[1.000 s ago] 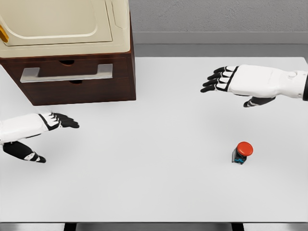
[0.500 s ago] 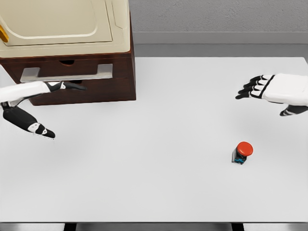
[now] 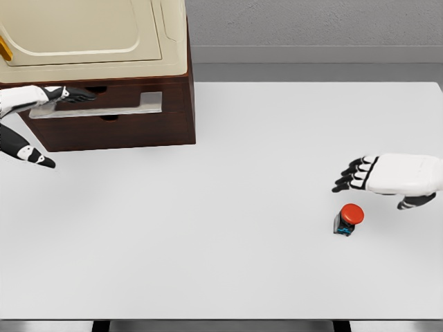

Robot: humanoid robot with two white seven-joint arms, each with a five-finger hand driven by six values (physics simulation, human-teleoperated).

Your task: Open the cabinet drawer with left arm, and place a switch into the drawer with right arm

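Observation:
A dark wooden cabinet (image 3: 159,128) with a cream top stands at the table's back left; its drawer front carries a grey bar handle (image 3: 118,107) and sits flush, shut. My left hand (image 3: 59,97) reaches in from the left edge, fingers extended over the handle's left end, thumb hanging below; it grips nothing. The switch (image 3: 348,219), a red button on a small dark base, stands on the table at the right. My right hand (image 3: 356,176) hovers flat just above and right of the switch, fingers stretched out, open, not touching it.
The white table (image 3: 228,207) spreads out between the cabinet and the switch. Its front edge runs along the bottom of the view, and a grey wall stands behind.
My left hand rose from the table up to the left end of the drawer handle. The right hand swung right, then came down toward the switch.

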